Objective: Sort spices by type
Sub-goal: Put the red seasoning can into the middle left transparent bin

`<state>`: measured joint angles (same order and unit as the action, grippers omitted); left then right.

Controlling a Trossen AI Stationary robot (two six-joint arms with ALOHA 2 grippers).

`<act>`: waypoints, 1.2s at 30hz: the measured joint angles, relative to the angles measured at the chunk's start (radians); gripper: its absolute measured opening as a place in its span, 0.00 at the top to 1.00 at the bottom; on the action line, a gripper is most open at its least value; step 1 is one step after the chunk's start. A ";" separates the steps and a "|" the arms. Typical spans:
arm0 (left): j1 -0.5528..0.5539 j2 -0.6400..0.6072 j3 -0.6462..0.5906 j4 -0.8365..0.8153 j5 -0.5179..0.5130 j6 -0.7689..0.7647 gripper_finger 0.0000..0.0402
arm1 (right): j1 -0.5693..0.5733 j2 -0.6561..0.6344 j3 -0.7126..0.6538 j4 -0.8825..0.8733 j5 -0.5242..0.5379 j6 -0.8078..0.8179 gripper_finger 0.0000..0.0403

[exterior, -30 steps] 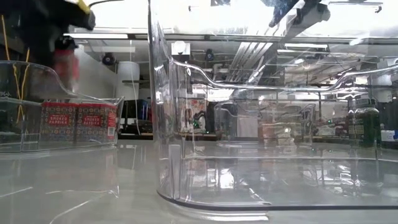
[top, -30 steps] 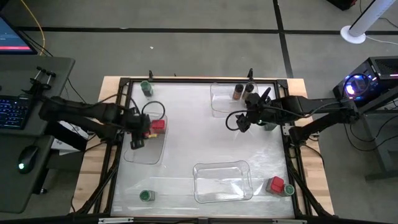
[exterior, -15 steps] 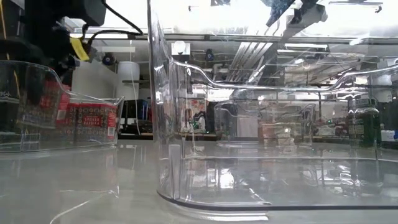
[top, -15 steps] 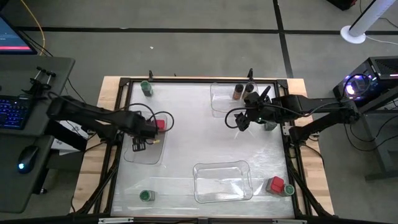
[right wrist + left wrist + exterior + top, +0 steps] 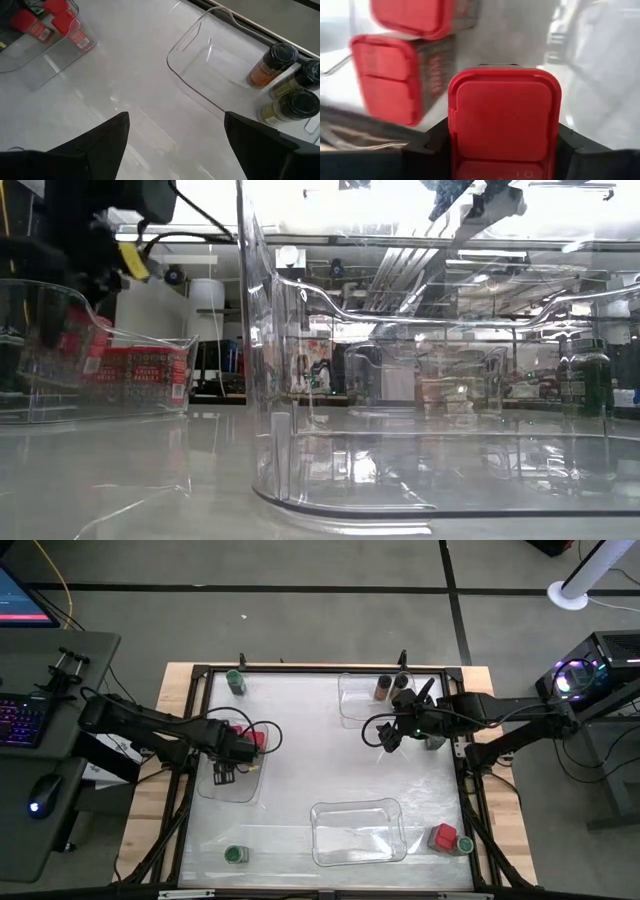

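Note:
My left gripper (image 5: 228,750) reaches down into the clear tray (image 5: 232,785) at the table's left, shut on a red square-topped spice box (image 5: 504,120). The low view shows this box (image 5: 78,342) tilted behind the tray wall. Two more red boxes (image 5: 390,75) stand in the tray beside it. My right gripper (image 5: 386,735) hangs open and empty above the table, near the far right tray (image 5: 362,705). That tray holds a brownish jar (image 5: 382,689). My left gripper pinches the red box between its two fingers (image 5: 427,145), one on each of two opposite sides just below the red lid (image 5: 470,150). The fingers come from above, pointing steeply down. The box sits tilted inside the tray; I cannot tell whether its bottom touches the tray floor.
Dark-lidded jars (image 5: 290,105) stand by the far right tray. Green-lidded jars stand at the far left (image 5: 236,681) and near left (image 5: 234,855). A third clear tray (image 5: 358,833) sits at the near middle, with a red box (image 5: 443,836) to its right.
My left gripper has gone down into the left tray with the red box and has tipped to point more steeply down. The box now sits low beside the other red boxes. My right arm has kept still.

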<state>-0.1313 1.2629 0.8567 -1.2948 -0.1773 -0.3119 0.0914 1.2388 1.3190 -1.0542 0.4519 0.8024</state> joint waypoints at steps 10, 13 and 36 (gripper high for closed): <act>0.006 0.003 0.035 0.216 0.027 0.090 0.54 | 0.000 0.000 0.000 0.004 0.000 0.000 0.20; 0.017 0.003 0.020 0.244 -0.050 0.097 0.54 | 0.000 0.000 0.000 0.006 0.000 0.000 0.20; 0.012 -0.019 -0.024 0.066 0.016 0.186 0.54 | 0.000 0.000 0.000 0.008 0.002 0.000 0.20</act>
<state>-0.1196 1.2442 0.8323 -1.2289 -0.1608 -0.1258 0.0914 1.2388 1.3190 -1.0464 0.4534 0.8024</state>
